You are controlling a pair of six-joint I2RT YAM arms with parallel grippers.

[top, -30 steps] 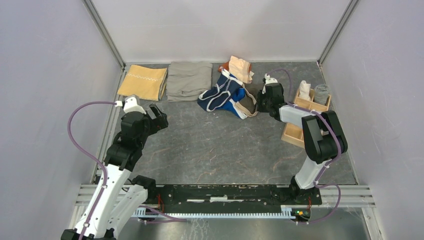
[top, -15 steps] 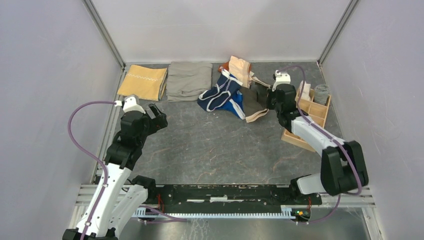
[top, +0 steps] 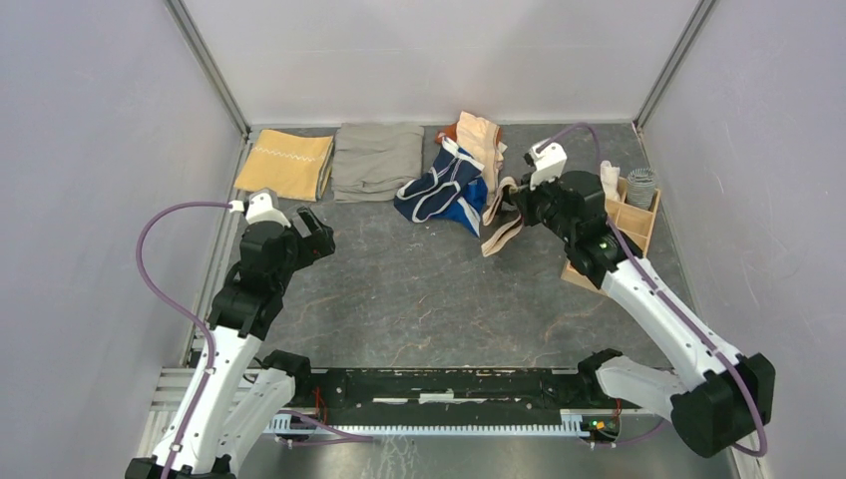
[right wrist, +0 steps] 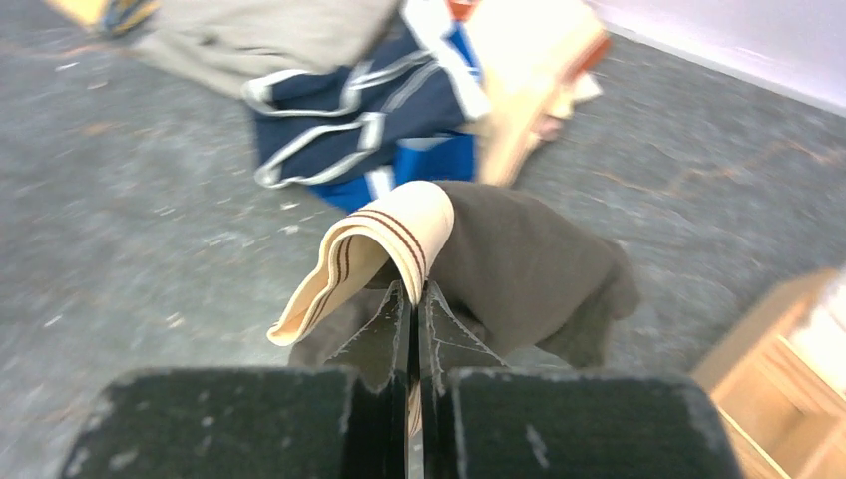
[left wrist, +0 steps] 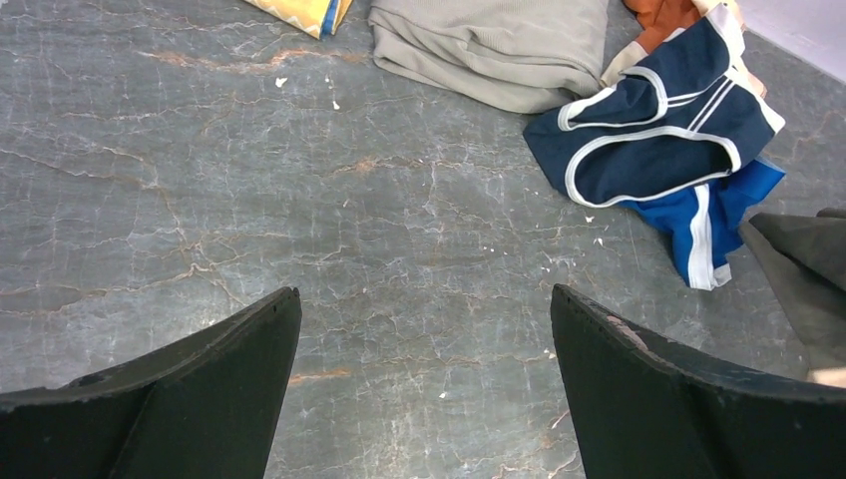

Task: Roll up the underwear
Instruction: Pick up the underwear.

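My right gripper [right wrist: 411, 289] is shut on the tan striped waistband [right wrist: 389, 235] of the dark grey-brown underwear [right wrist: 519, 264]. That piece hangs lifted off the table [top: 499, 222] under my right gripper [top: 514, 195], just right of the pile. A navy underwear with white trim [top: 439, 188] lies on a bright blue piece [top: 467, 215], with a peach piece [top: 481, 135] behind them. My left gripper [left wrist: 424, 319] stands open over bare table, left of the navy piece [left wrist: 648, 130]. From above, the left gripper [top: 317, 230] sits at the table's left.
A folded mustard-yellow cloth [top: 286, 163] and a folded grey-khaki cloth [top: 377, 158] lie along the back edge. A wooden compartment box [top: 614, 225] with rolled pieces stands at the right, close behind my right arm. Walls enclose the table on three sides.
My right gripper closed on the dark underwear's waistband, pulled it off the pile and lifted it. The left arm has not moved.
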